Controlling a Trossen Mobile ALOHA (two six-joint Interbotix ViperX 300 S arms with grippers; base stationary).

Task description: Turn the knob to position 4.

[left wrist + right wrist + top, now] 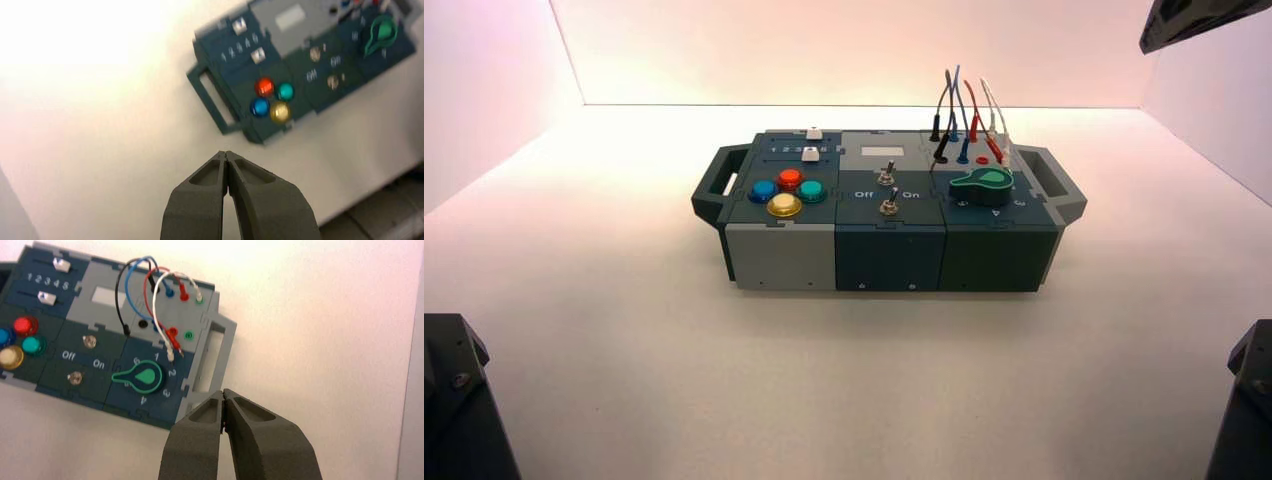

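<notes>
Wires point(154, 305) near knob point(145, 376), buttons point(23, 339) left

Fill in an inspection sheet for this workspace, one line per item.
Surface: pale table under the box.
Job's things: green knob on the box's right part, narrow end by the 5, not at the 4.
Clutter: nothing seen.
Left gripper: shut, over the table towards the box's left end, touching nothing.
Right gripper: shut, off the box's right end, touching nothing.
Cables: black, blue, red and white wires arch over the box's far right part.
Surroundings: pale walls behind and at both sides.
</notes>
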